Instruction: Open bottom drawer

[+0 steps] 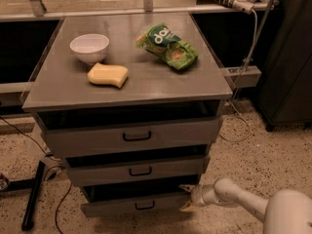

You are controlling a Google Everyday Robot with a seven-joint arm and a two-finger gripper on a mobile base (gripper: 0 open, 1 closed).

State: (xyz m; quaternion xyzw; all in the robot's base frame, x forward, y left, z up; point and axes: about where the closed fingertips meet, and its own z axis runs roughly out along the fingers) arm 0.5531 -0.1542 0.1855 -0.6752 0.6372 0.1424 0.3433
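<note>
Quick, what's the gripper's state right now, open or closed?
Gripper: open, at the right end of the bottom drawer front.

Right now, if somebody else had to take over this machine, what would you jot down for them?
Gripper: low, at the right end of the bottom drawer, fingers apart, holding nothing. Whether it touches the panel is unclear.
Bottom drawer: lowest of three grey fronts. The gripper is not on the black handle at its centre.
Done: the gripper is at drawer height.
Left: get a hold on the drawer and pull it out; it looks only partly open yet.
Not involved, on the cabinet top: white bowl, yellow sponge, green bag.
</note>
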